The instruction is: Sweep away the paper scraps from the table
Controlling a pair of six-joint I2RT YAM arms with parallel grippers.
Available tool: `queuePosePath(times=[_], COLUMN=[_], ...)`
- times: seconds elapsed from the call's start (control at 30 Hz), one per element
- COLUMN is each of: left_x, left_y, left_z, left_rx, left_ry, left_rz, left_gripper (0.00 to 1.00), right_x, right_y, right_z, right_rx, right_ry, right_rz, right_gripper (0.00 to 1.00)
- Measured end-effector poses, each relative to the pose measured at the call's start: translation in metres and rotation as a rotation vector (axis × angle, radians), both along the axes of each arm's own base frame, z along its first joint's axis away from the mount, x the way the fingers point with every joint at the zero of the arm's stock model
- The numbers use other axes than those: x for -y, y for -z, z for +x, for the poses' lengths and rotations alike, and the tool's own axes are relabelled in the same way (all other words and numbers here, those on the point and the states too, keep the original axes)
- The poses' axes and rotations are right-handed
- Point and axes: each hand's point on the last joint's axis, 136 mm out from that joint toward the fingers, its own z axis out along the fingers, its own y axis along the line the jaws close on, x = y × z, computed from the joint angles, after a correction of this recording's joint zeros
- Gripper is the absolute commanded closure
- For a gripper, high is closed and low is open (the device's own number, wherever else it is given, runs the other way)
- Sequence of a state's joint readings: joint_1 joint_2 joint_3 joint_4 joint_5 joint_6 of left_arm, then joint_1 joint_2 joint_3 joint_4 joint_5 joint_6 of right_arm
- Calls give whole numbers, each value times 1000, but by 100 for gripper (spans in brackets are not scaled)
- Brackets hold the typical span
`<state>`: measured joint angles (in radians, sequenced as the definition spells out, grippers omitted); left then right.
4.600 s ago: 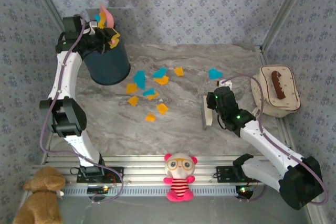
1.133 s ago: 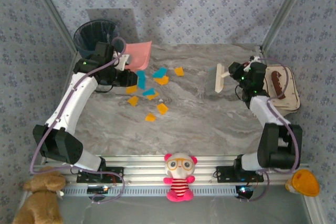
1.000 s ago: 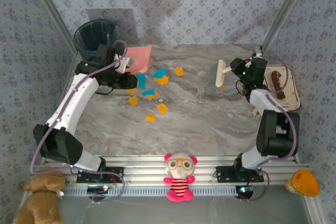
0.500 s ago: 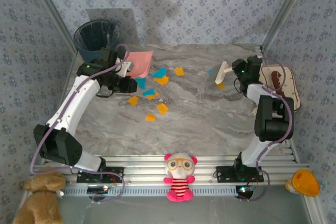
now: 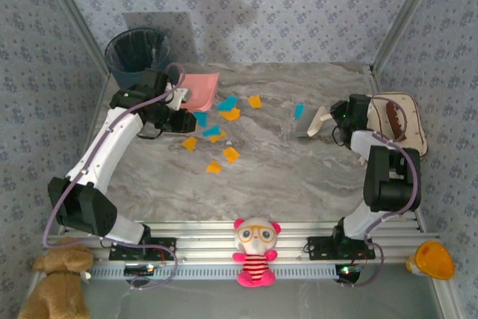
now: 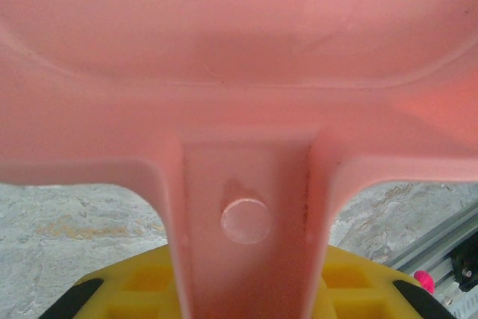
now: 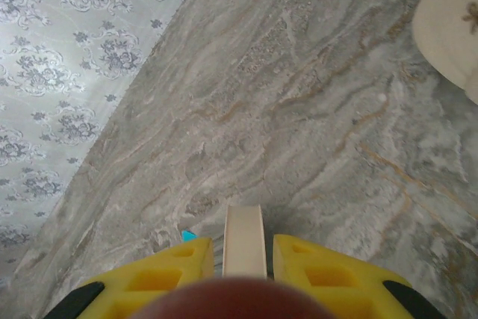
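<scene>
Left gripper (image 6: 246, 285) pinched the handle of the pink plastic dustpan (image 5: 200, 89), at 11 o'clock of the main cluster of orange and cyan paper scraps (image 5: 216, 126) on the grey marble-patterned table (image 5: 299, 177). Right gripper (image 7: 245, 263) clamped the cream-handled small brush (image 5: 308, 122), with a lone cyan scrap (image 5: 299, 110) just off its 11 o'clock. Likely risks: a long sweep toward 9 o'clock scatters light scraps, and a raised pan lip lets them slide beneath.

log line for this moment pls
left gripper: shut on dustpan handle | right gripper: shut on brush | paper scraps: loose on table between dustpan and brush
</scene>
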<state>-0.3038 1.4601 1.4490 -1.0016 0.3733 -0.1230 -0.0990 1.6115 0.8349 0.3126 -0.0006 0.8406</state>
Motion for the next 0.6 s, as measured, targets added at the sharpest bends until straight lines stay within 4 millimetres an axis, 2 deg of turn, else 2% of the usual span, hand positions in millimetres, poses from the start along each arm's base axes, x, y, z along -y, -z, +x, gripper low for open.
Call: queuePosePath(times=[0.33,0.6], left_x=[5,12], left_y=[1,3], left_z=[-6,-11], left_rx=[-9,-17], left_ry=[23,46], left_rz=[5,14], left_gripper=[100,100], right_x=[-24,-56], right_y=[-2,-8], right_z=[-48,-74], right_rx=[-22,-24], right_ry=[-16,-95], right_rz=[-42,-71], right_gripper=[100,100])
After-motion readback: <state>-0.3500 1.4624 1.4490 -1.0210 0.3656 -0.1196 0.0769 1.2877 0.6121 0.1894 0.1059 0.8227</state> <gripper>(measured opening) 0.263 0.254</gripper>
